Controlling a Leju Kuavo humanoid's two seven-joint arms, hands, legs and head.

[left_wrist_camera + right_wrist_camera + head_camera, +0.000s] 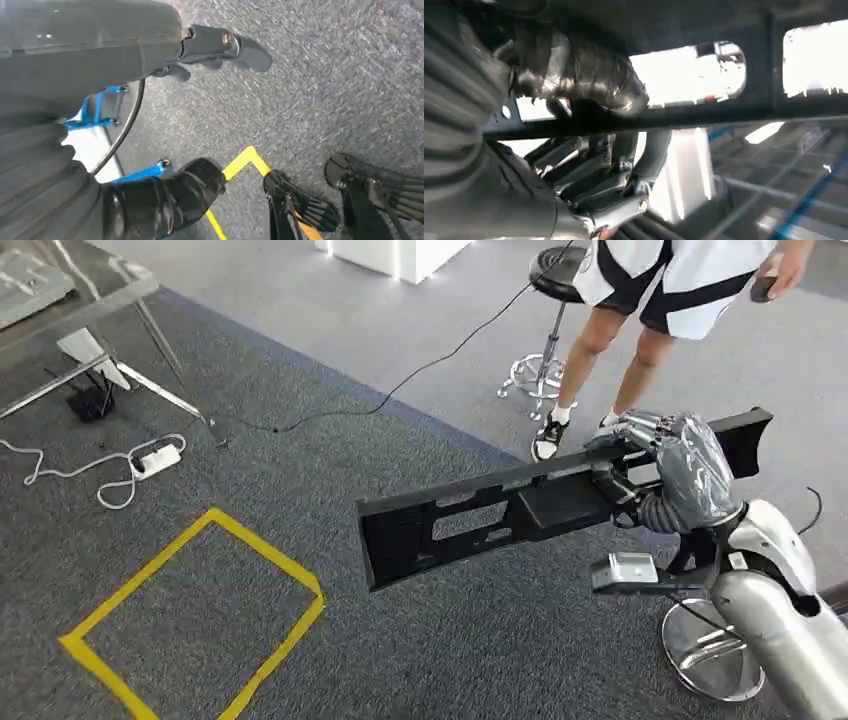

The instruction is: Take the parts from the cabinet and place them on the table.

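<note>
Right hand point(668, 462), right of frame, grips long black part point(470, 522) near its right end; part hangs tilted above grey carpet point(300, 490). Left hand point(210, 47) holds nothing, fingers apart, above carpet.

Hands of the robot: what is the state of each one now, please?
Left hand: open, holding nothing, hanging over the carpet.
Right hand: closed around the long black part, held in the air.

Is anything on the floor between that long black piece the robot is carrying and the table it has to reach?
The right hand already grips the long black part. A table corner shows at far left; whether it is the goal is unclear. Toward it lie a white power strip with cords and a black cable across the carpet.
</note>
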